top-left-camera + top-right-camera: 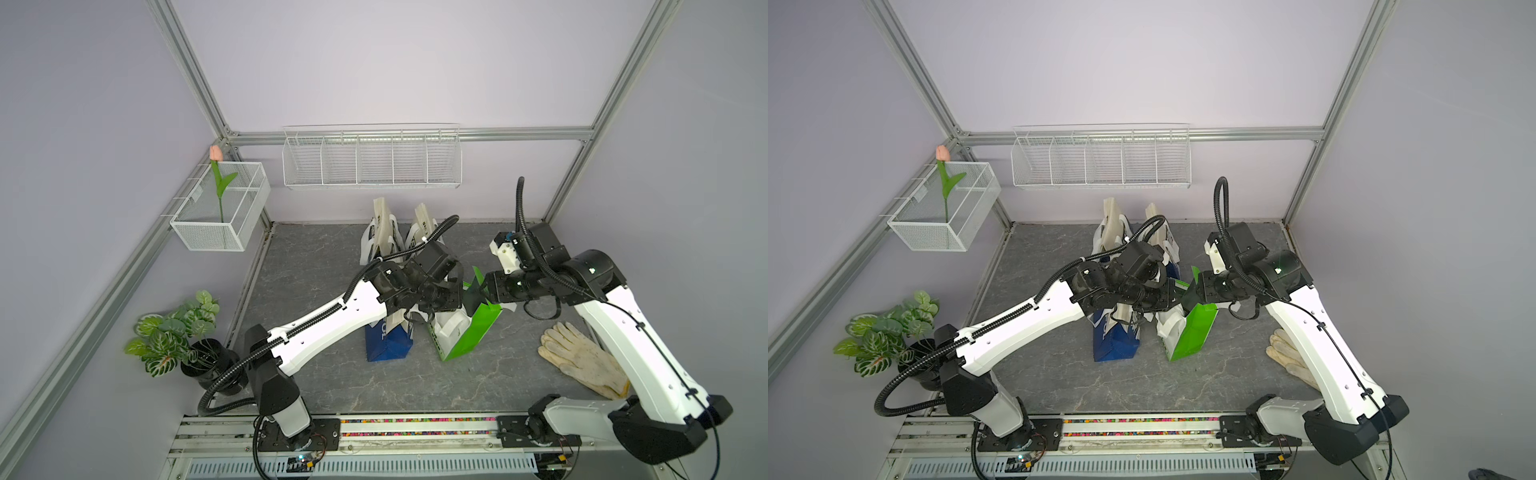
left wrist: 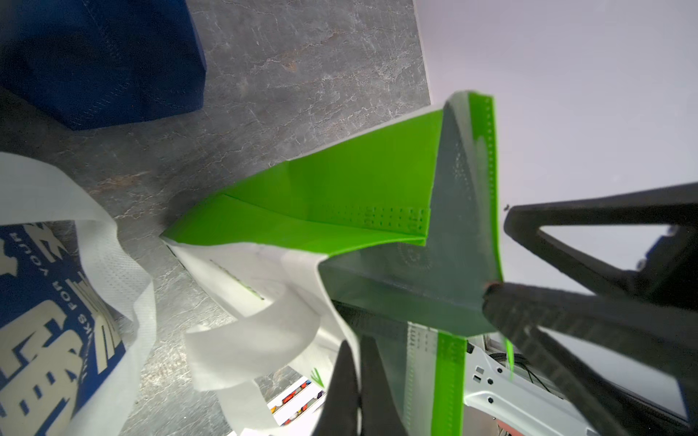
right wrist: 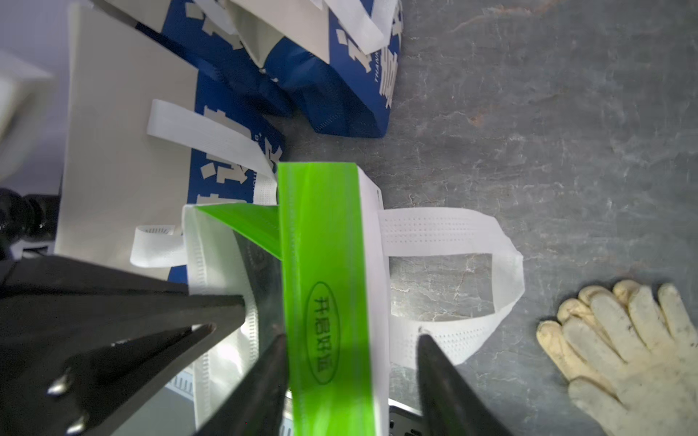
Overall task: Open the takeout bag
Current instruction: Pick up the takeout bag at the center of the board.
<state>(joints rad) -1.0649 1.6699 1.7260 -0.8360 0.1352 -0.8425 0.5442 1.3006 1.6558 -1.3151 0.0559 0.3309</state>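
Note:
The takeout bag (image 1: 473,332) (image 1: 1196,332), green and white with white strap handles, stands mid-table with its mouth partly spread. My left gripper (image 1: 461,298) (image 1: 1177,295) reaches in from the left at the bag's top. In the left wrist view it (image 2: 357,343) is shut on the thin white rim of the bag (image 2: 340,188). My right gripper (image 1: 484,291) (image 1: 1194,289) meets the bag's top from the right. In the right wrist view it (image 3: 350,335) is open, and the bag's green side panel (image 3: 321,245) passes between the fingers, lying against one of them.
A blue printed bag (image 1: 388,343) stands right beside the takeout bag on its left. More bags (image 1: 382,232) stand behind. Work gloves (image 1: 582,357) lie front right. A potted plant (image 1: 174,336), a wire basket (image 1: 220,208) and a wall rack (image 1: 370,158) line the left and back.

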